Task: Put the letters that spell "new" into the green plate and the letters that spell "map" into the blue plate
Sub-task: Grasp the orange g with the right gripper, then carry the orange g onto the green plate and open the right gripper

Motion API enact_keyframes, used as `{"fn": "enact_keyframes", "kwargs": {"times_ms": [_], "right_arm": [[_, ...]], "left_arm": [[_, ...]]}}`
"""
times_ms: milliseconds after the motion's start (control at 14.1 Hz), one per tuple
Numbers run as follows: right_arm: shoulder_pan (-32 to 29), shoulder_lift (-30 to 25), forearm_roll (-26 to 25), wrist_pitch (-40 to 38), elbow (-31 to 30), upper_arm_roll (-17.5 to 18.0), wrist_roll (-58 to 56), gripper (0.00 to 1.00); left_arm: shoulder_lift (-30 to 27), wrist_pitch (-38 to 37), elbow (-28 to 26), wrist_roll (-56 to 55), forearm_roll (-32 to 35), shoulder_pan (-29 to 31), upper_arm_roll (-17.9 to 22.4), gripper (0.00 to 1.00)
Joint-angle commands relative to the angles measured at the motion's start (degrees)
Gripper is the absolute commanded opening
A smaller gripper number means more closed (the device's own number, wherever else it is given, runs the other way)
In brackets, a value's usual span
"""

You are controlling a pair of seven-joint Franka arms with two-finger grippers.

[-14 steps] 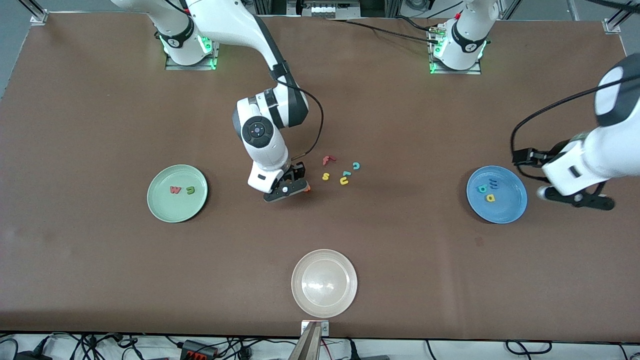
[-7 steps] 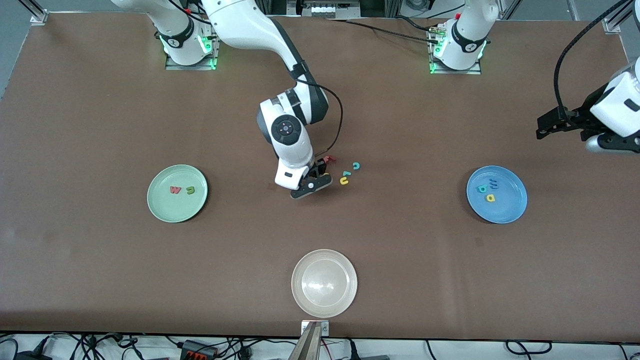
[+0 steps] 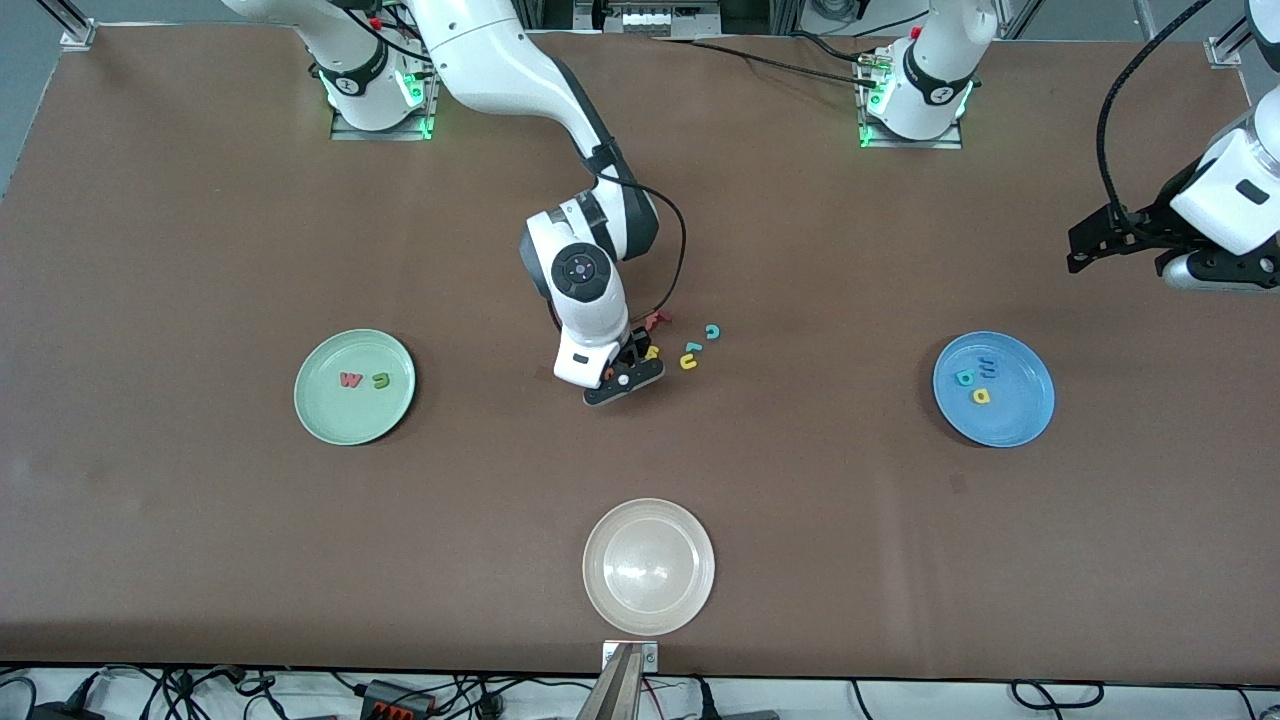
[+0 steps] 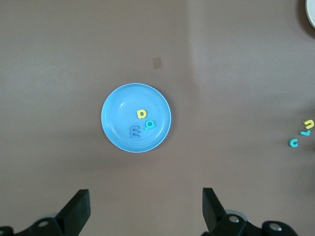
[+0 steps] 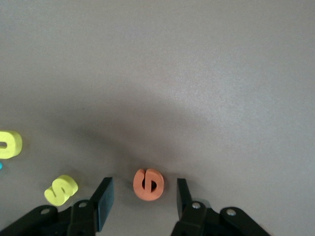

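Observation:
The orange e (image 5: 148, 184) lies flat on the table between the fingers of my right gripper (image 5: 142, 197), which is open, with a gap on each side of the letter. In the front view that gripper (image 3: 625, 377) is low beside the loose letter pile. The green plate (image 3: 322, 414) holds the red w (image 3: 350, 380) and the dark green n (image 3: 380, 379). The blue plate (image 4: 112, 101) holds the yellow a (image 4: 141, 114), teal p (image 4: 149, 125) and blue m (image 4: 134, 131). My left gripper (image 4: 145, 211) hangs open and empty over bare table near the blue plate (image 3: 1022, 424).
Loose letters lie by the right gripper: a yellow s (image 5: 61, 190), a yellow u (image 3: 688, 361), a red f (image 3: 655, 319) and a teal c (image 3: 712, 331). A whitish-beige plate (image 3: 648, 620) sits near the front edge.
The right gripper slid toward the letter pile and now straddles the orange e. The left arm lifted away from beside the blue plate toward the bases.

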Motion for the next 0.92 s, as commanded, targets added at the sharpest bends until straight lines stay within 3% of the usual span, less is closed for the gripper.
{"fn": "enact_keyframes", "kwargs": {"times_ms": [0,142,354,425,779,850], "right_arm": [[-0.4,1.1,-0.9,0.7,1.6,0.3,0.8,0.6],[-0.3,1.1,-0.9,0.6,1.6,0.3,0.8,0.59],[-0.4,1.2,-1.0,0.5,1.6,0.3,0.6,0.48],[-0.4,1.4,-1.0,0.5,1.6,0.3,0.6,0.4],[-0.4,1.8,-1.0,0.6,1.6,0.4,0.2,0.35],[-0.4,1.8,-1.0,0.6,1.6,0.4,0.2,0.29]], "left_arm": [[-0.5,-1.3,0.9,0.8,-0.5,-0.4,0.5,1.0],[-0.5,-1.3,1.0,0.8,-0.5,-0.6,0.2,1.0],[-0.5,-1.7,1.0,0.8,-0.5,-0.7,-0.5,1.0],[-0.5,-1.8,1.0,0.7,-0.5,-0.6,-0.9,1.0],[-0.5,-1.8,1.0,0.7,-0.6,-0.6,-0.9,1.0],[-0.4,-1.8,1.0,0.7,-0.6,-0.6,-0.9,1.0]]}}
